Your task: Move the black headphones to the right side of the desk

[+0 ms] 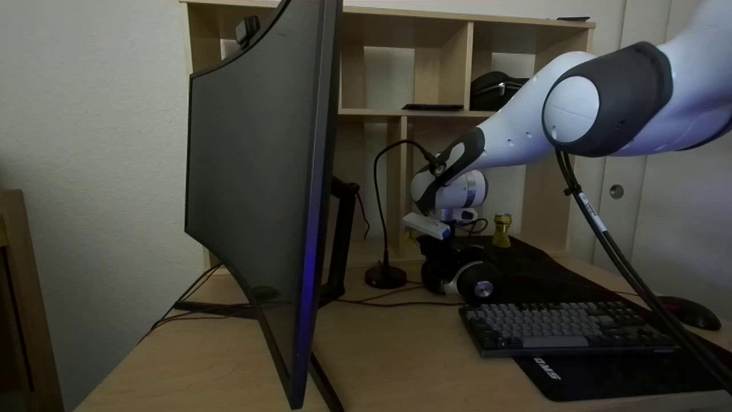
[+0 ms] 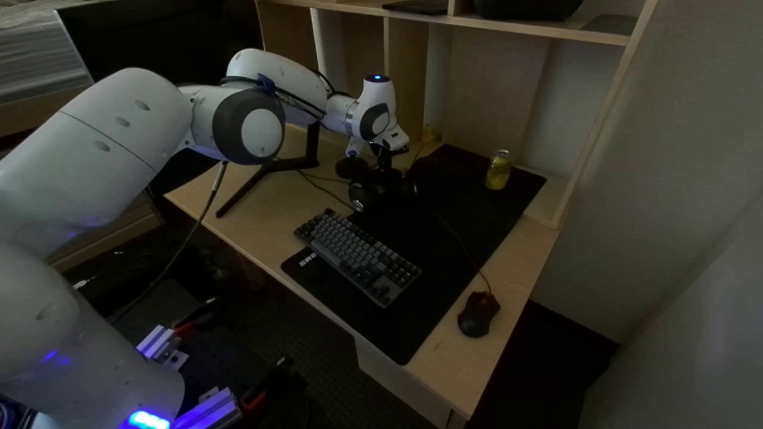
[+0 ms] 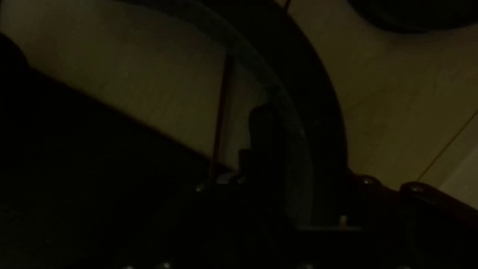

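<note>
The black headphones (image 1: 477, 280) rest at the back of the light-wood desk (image 1: 400, 366), by the left end of the black mat (image 2: 471, 220). A pale ring shows on a cup. An earcup (image 2: 363, 195) faces the keyboard. My gripper (image 1: 449, 254) points down right over the headphones in both exterior views (image 2: 388, 170). In the dark wrist view the headband (image 3: 325, 104) curves through the jaws of my gripper (image 3: 302, 157). One finger shows against the headband's inner side. The opposite finger is lost in the dark, so whether the jaws grip is unclear.
A lamp (image 1: 386, 276) stands beside the headphones. A large monitor (image 1: 257, 149) is at the left. A yellow can (image 2: 499, 171) stands on the mat's far part. A keyboard (image 2: 360, 256) lies in front, a mouse (image 2: 478, 314) at the right. A shelf hutch (image 1: 469, 68) rises behind.
</note>
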